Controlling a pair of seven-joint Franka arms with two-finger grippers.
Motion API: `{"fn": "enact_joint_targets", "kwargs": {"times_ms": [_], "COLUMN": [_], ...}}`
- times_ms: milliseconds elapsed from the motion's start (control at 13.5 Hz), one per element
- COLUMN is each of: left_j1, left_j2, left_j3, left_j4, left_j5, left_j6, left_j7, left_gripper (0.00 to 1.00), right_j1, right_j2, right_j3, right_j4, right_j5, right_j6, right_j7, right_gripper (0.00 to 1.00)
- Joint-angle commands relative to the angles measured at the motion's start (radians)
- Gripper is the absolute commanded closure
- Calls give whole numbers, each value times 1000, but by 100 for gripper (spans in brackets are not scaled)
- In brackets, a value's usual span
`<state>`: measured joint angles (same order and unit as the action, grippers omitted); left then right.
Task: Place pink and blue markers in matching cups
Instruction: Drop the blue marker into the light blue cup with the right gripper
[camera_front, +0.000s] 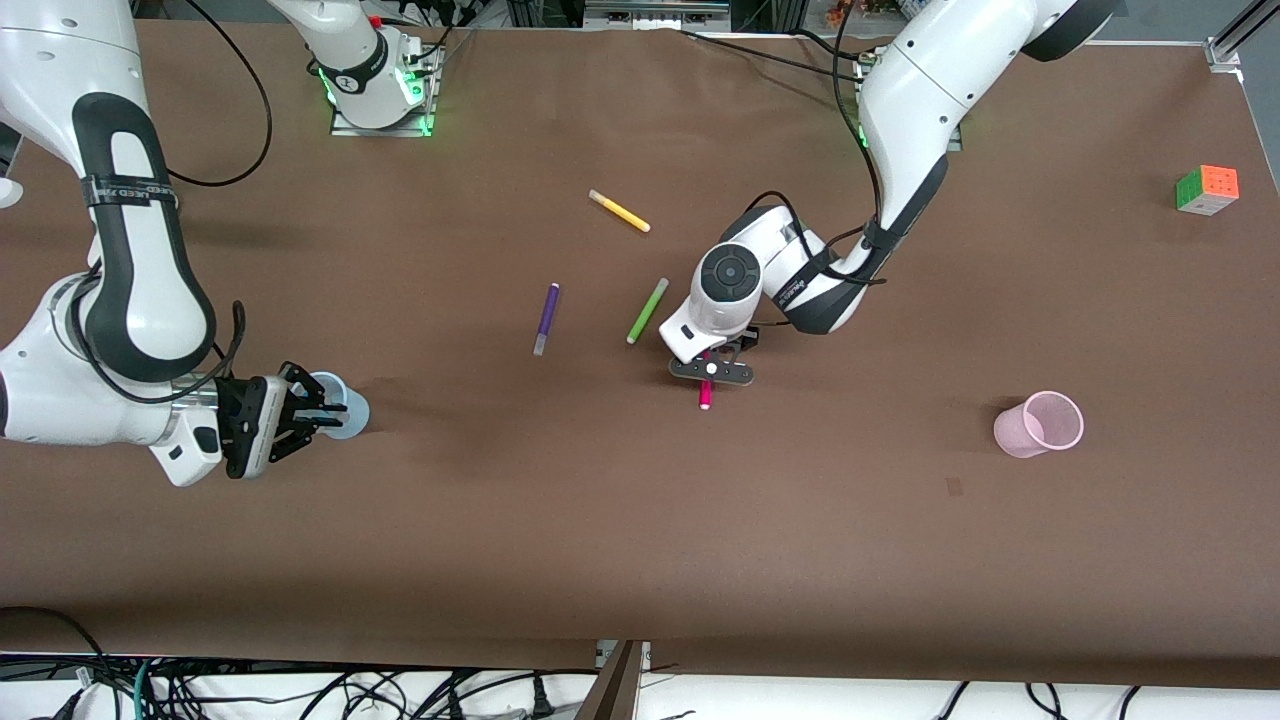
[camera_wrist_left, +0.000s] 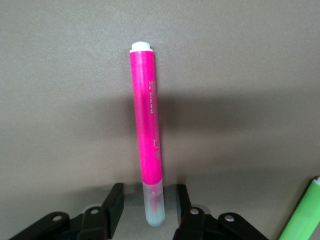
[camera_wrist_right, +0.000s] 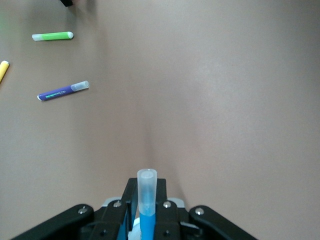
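Note:
The pink marker (camera_front: 705, 398) lies on the brown table near its middle. My left gripper (camera_front: 709, 378) is low over it, open, with its fingers on either side of the pale cap and not touching it; the left wrist view shows the marker (camera_wrist_left: 147, 125) running away from the gripper (camera_wrist_left: 148, 195). My right gripper (camera_front: 318, 408) is shut on the blue marker (camera_wrist_right: 147, 182), clear cap pointing outward, right at the pale blue cup (camera_front: 350, 412) toward the right arm's end. The pale pink cup (camera_front: 1040, 425) stands toward the left arm's end.
A purple marker (camera_front: 546, 318), a lime green marker (camera_front: 647, 311) and a yellow marker (camera_front: 619, 211) lie farther from the front camera than the pink marker. A colour cube (camera_front: 1207, 189) sits at the left arm's end of the table.

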<state>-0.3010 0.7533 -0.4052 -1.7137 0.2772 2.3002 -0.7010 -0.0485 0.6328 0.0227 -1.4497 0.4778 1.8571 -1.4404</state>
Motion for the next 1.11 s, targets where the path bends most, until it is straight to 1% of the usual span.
{"fn": "enact_joint_targets", "kwargs": {"times_ms": [0, 74, 148, 221, 369, 443, 591, 664, 738, 886, 960, 1034], "left_j1": [-10, -9, -6, -6, 2, 5, 20, 34, 48, 75, 92, 124], "left_j2": [6, 5, 1, -2, -20, -37, -75, -100, -106, -107, -107, -107], "left_j3": [8, 8, 8, 8, 8, 9, 9, 8, 8, 9, 9, 9], "left_j4": [8, 8, 8, 8, 9, 16, 42, 66, 104, 221, 267, 284], "left_j5": [36, 36, 37, 37, 37, 37, 51, 53, 53, 53, 53, 53], "left_j6": [15, 13, 10, 4, -36, -94, -245, -319, -400, -625, -727, -795], "left_j7": [-20, -14, -9, -8, -6, -3, 53, 86, 130, 243, 286, 320], "left_gripper": [78, 94, 100, 100, 100, 100, 100, 100, 100, 100, 100, 100], "right_j1": [-13, -13, -11, -8, -5, -4, 4, 22, 36, 44, 42, 44], "right_j2": [-44, -59, -79, -111, -143, -147, -145, -145, -147, -159, -176, -185], "right_j3": [0, 0, -1, -1, 2, 3, 17, 16, 7, 11, 13, 11], "right_j4": [-32, -31, -31, -29, -28, 15, 156, 199, 212, 239, 250, 250], "right_j5": [28, 19, 12, -2, -72, -103, -242, -280, -307, -393, -401, -404], "right_j6": [-10, -10, -12, -12, -59, -99, -232, -278, -320, -377, -415, -442], "right_j7": [32, 119, 224, 341, 574, 692, 867, 953, 1029, 1129, 1182, 1269], "right_gripper": [0, 0, 0, 0, 0, 0, 0, 0, 0, 0, 0, 0]}}
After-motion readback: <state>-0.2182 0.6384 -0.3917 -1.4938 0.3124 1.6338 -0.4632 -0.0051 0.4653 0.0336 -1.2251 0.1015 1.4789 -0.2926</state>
